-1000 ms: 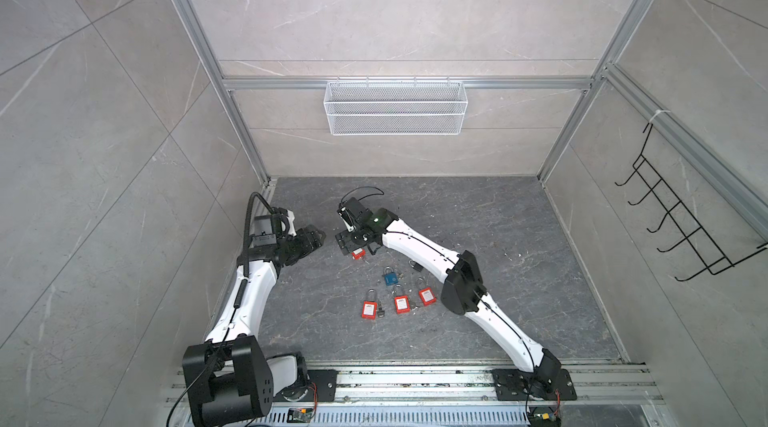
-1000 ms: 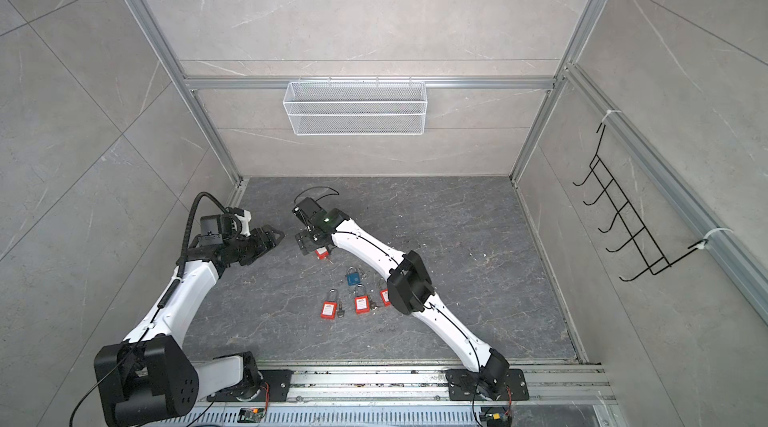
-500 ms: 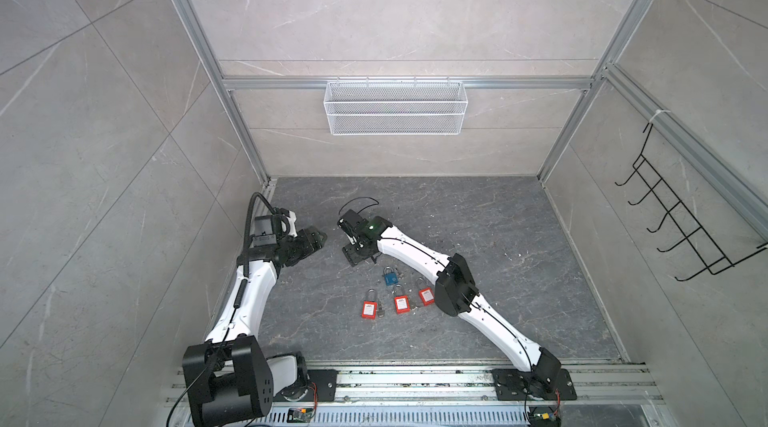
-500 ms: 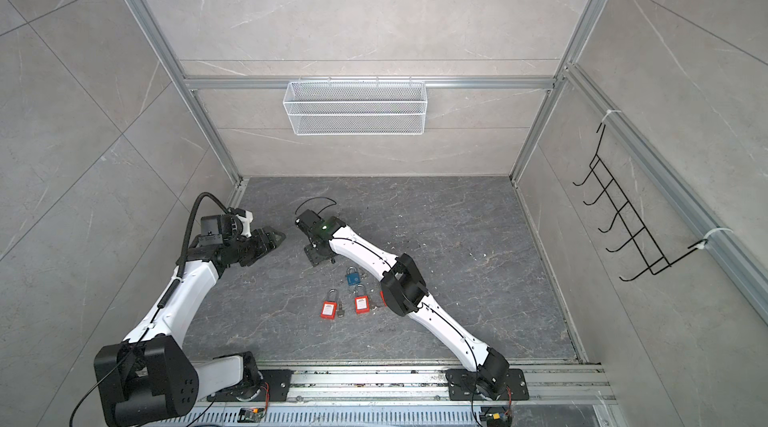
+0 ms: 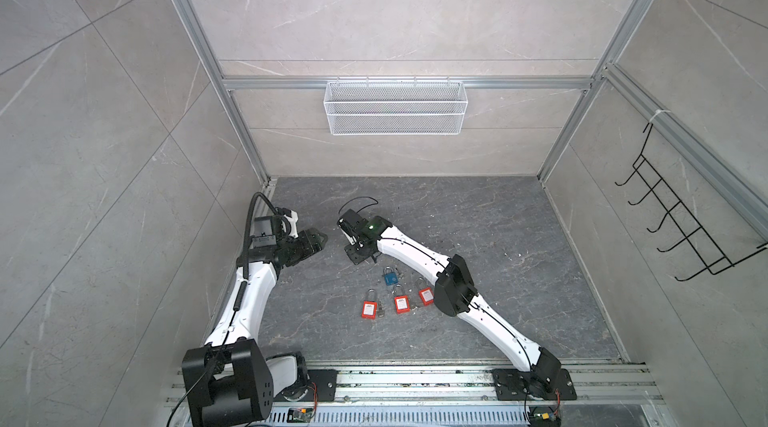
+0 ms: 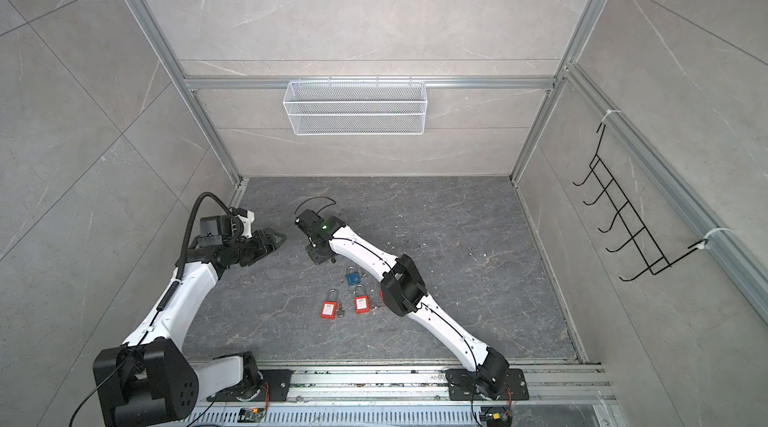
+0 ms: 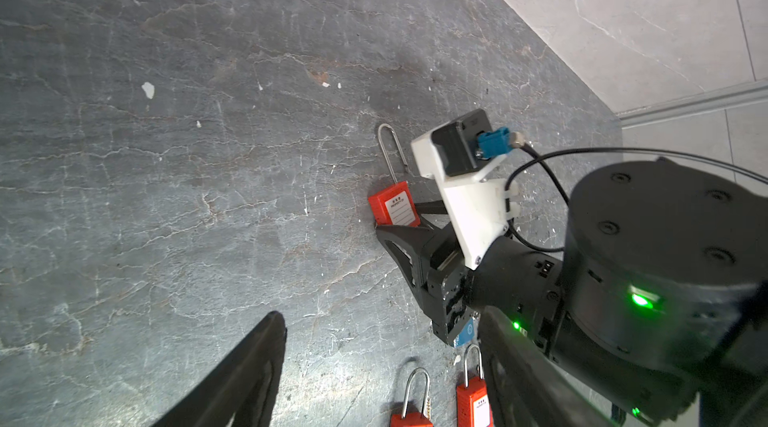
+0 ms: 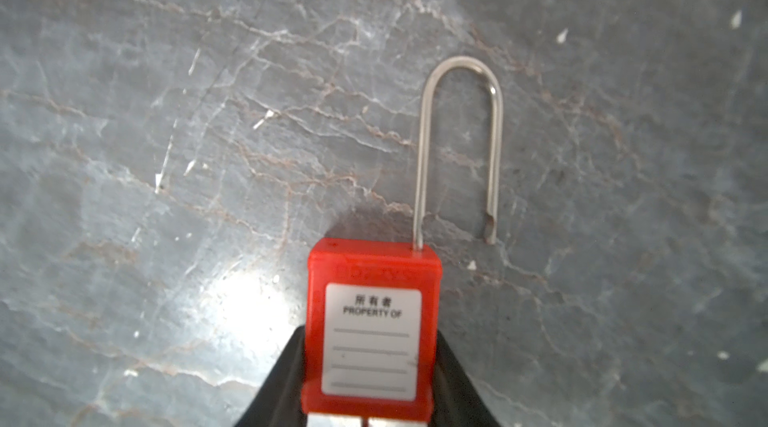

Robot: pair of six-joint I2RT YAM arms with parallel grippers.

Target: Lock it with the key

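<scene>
We close our right fingers [image 8: 278,387] on the red padlock [image 8: 370,275].
It lies flat on the table [image 8: 166,113], left of centre, shackle [image 8: 459,67] open; our left fingers [image 7: 249,371] hover nearby, spread wide and empty.

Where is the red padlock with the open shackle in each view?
Both top views: hidden under the right claw.
Left wrist view: red padlock mid-frame, at that claw's tips.
Right wrist view: red padlock bottom centre, between the fingers.
Shared landmark: the right claw.
</scene>
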